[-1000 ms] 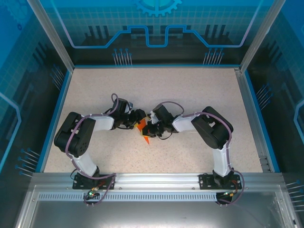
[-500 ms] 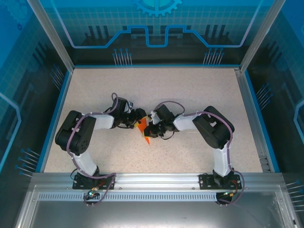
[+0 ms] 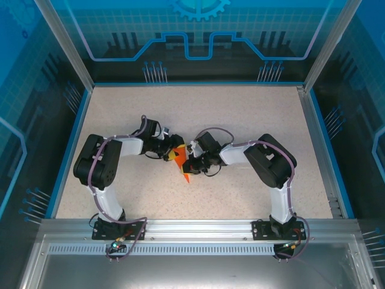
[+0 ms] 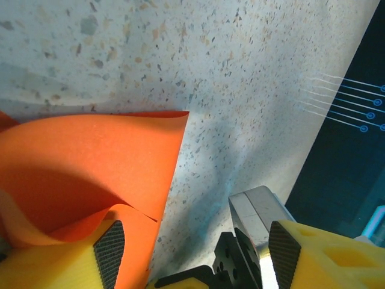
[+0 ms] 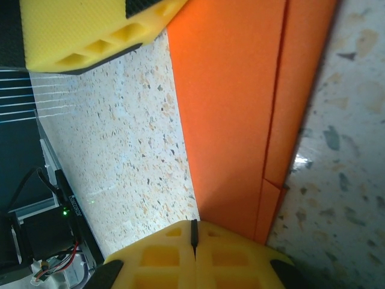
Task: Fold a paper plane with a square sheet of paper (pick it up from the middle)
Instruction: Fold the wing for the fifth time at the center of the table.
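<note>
The square sheet of paper (image 3: 183, 168) is a bright orange folded shape at the table's middle, its point toward the near edge. From the left wrist view, the sheet (image 4: 90, 162) curls up off the table, one flap lying behind my left finger. My left gripper (image 4: 195, 244) is open wide and grips nothing. My right gripper (image 5: 194, 241) is shut, and its yellow tips sit over the end of the creased paper (image 5: 240, 108), which runs flat away from them. From above, both grippers (image 3: 172, 151) (image 3: 191, 162) meet at the sheet.
The speckled tabletop (image 3: 198, 114) stretches free on all sides, bounded by a blue rim and glass walls. The left gripper's yellow finger (image 5: 90, 30) sits close above the paper in the right wrist view. The grey block (image 4: 258, 211) seen between my left fingers is part of my right gripper.
My left arm has swung its elbow up and right, and its gripper has shifted slightly at the paper. The right arm and the sheet have stayed put.
</note>
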Robot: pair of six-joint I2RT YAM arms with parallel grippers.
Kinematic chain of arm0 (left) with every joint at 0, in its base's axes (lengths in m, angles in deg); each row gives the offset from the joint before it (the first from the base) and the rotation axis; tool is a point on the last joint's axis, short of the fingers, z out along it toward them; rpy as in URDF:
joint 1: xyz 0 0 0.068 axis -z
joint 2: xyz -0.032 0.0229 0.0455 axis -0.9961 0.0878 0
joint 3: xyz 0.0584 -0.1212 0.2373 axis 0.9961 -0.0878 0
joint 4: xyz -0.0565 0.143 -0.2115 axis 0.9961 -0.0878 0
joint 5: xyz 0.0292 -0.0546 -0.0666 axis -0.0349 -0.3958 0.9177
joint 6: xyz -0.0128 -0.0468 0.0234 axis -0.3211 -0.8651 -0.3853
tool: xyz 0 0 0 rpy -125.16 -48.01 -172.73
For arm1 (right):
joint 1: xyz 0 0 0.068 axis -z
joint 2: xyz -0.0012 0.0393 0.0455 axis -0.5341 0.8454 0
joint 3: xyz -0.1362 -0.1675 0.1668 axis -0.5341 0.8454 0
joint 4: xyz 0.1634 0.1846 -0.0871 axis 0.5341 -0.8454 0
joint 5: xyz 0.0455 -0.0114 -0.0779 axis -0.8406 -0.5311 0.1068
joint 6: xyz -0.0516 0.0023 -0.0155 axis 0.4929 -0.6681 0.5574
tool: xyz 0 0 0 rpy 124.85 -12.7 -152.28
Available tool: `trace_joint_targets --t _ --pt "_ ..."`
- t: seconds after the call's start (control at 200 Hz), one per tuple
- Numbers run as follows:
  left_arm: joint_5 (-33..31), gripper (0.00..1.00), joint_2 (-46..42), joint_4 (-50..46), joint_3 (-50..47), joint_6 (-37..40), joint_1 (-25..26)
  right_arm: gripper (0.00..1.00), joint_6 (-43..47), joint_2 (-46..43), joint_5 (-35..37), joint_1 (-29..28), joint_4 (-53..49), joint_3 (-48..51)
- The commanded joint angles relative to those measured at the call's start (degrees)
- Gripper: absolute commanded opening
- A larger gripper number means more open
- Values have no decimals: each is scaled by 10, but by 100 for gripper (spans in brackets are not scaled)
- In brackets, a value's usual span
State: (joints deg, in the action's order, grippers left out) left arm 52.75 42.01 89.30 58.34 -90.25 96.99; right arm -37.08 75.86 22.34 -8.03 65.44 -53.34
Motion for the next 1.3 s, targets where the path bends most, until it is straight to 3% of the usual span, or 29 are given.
trace_joint_targets --t 0.0,0.355,0.66,0.925,1.295 --pt "-118 69 62 41 43 83 -34 0 16 46 35 7 -183 43" --pt "-76 70 91 22 96 115 -61 0 33 55 32 9 -197 39" --pt "-87 71 84 -2 116 109 -64 0 36 49 33 8 -203 35" --pt "-162 71 55 -25 97 128 -26 0 39 49 34 8 -207 27" --pt "-243 73 45 -62 125 154 -15 0 45 53 29 6 -209 26"
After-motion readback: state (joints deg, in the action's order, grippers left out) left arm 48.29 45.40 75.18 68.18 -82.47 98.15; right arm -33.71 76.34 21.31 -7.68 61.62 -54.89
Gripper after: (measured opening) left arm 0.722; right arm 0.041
